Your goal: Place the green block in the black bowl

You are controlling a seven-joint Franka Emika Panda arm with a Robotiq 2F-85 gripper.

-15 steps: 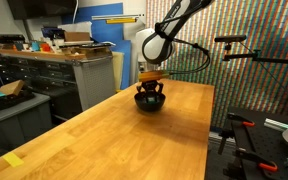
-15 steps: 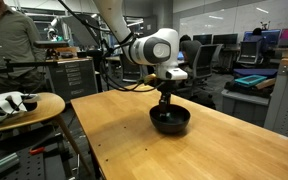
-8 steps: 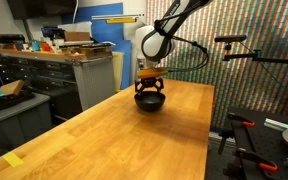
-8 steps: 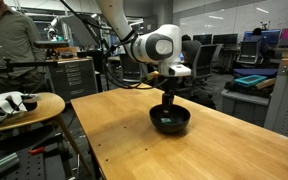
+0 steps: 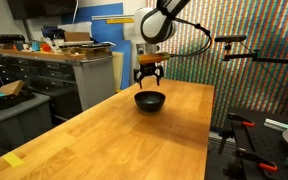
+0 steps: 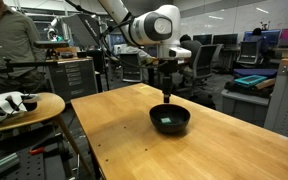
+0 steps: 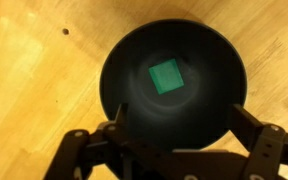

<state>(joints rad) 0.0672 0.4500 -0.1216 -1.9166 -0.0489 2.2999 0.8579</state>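
The green block (image 7: 166, 77) lies inside the black bowl (image 7: 122, 52), near the far edge of the tabletop (image 5: 114, 135) in an exterior view. The gripper (image 5: 149, 82) hangs above, jaws spread and empty. The placing looks done to me; the gripper has already lifted clear of the rim.

A broad wooden table (image 5: 134, 135) of warm grain fills the foreground in both exterior views, with a grey cabinet of drawers (image 5: 39, 75) beside it (clutter on top, too small to name). In an exterior view a finely patterned, shimmering wall (image 5: 259, 100) stands behind; in an exterior view an open office with monitors (image 6: 252, 47) lies beyond, and a round side table (image 6: 42, 110) stands near.
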